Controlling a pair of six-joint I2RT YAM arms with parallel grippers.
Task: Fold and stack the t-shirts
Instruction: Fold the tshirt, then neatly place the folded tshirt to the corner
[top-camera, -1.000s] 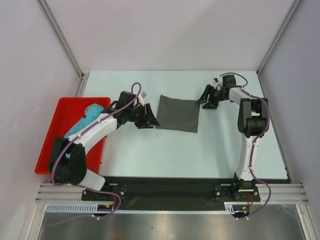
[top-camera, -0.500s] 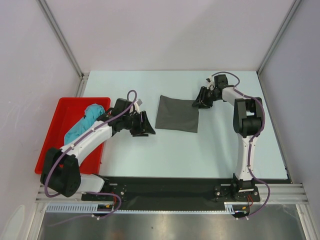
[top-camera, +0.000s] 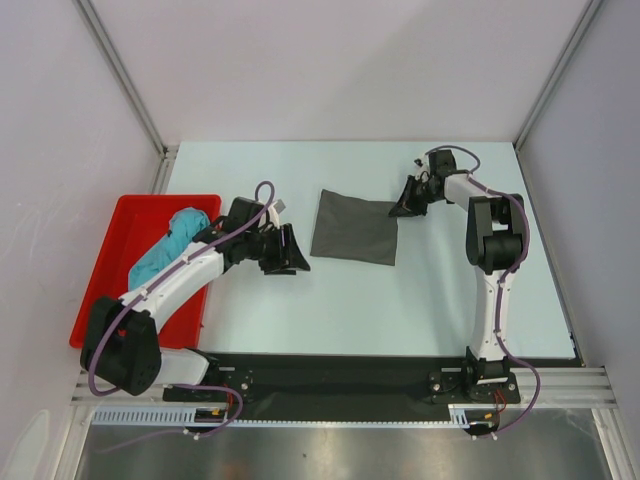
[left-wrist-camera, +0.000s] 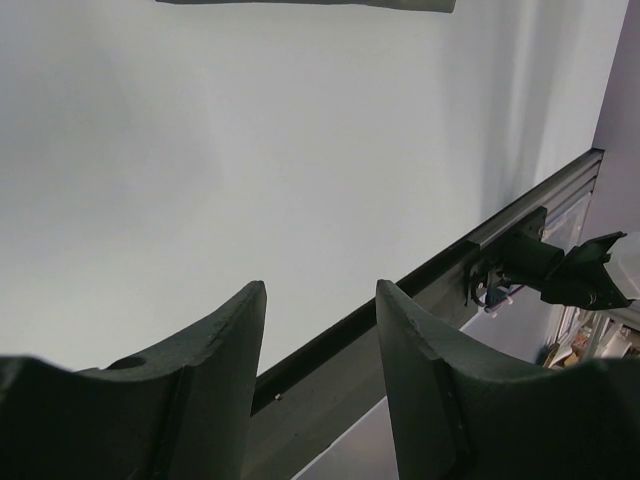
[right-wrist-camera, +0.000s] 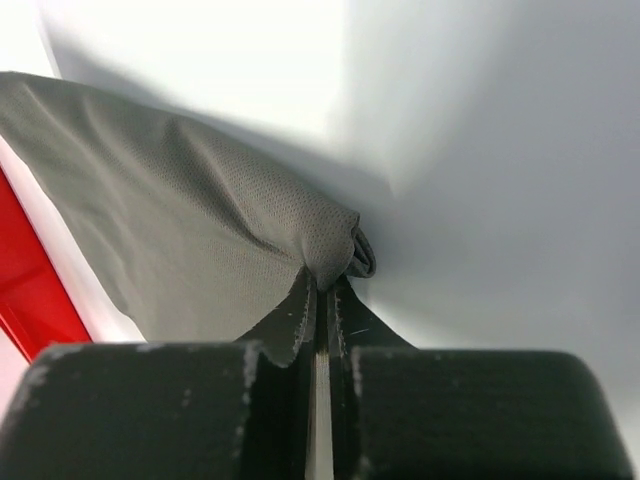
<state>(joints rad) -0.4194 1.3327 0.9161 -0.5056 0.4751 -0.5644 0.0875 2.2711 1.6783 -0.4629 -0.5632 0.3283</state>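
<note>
A dark grey t-shirt (top-camera: 354, 228) lies folded into a flat rectangle in the middle of the table. My right gripper (top-camera: 403, 207) is shut on its far right corner, and the wrist view shows the cloth (right-wrist-camera: 200, 240) pinched between the closed fingertips (right-wrist-camera: 325, 285). The teal t-shirt (top-camera: 168, 246) lies bunched in the red tray (top-camera: 110, 260) at the left. My left gripper (top-camera: 296, 250) hovers just left of the grey shirt, open, with nothing between its fingers (left-wrist-camera: 230, 350). Only a strip of the grey shirt (left-wrist-camera: 300, 4) shows at the top of the left wrist view.
The red tray sits at the table's left edge, partly under my left arm. White walls with metal posts (top-camera: 120, 75) close in the left, back and right sides. A black rail (top-camera: 350, 375) runs along the near edge.
The right gripper moved left onto the grey shirt's far right corner and shut on it. The left gripper moved slightly toward the near edge, staying open.
</note>
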